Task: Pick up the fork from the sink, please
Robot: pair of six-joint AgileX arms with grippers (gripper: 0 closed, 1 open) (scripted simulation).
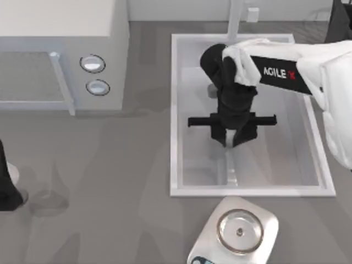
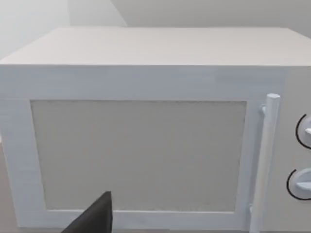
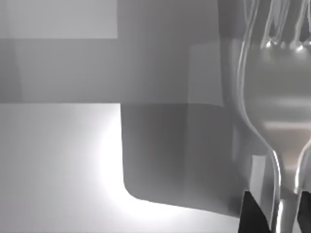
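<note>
Two arms are at your table, and the right one is doing the work. Your right gripper (image 1: pixel 232 144) hangs over the middle of the large white rectangular sink (image 1: pixel 175 115), fingers pointing down and closed narrowly around the slim pale silver metal fork (image 3: pixel 274 97). From the right wrist camera you see its tines and neck close up, with the handle running between the dark fingertips (image 3: pixel 253 216). Below the gripper, the fork's handle (image 1: pixel 231 168) shows against the basin's pale bottom. Your left arm (image 1: pixel 6 184) sits parked at the table's left edge, facing the white microwave (image 2: pixel 146 131); whether its fingers are apart or together cannot be told. Near the sink's front rim sits a round-plated silver scale (image 1: pixel 238 231).
</note>
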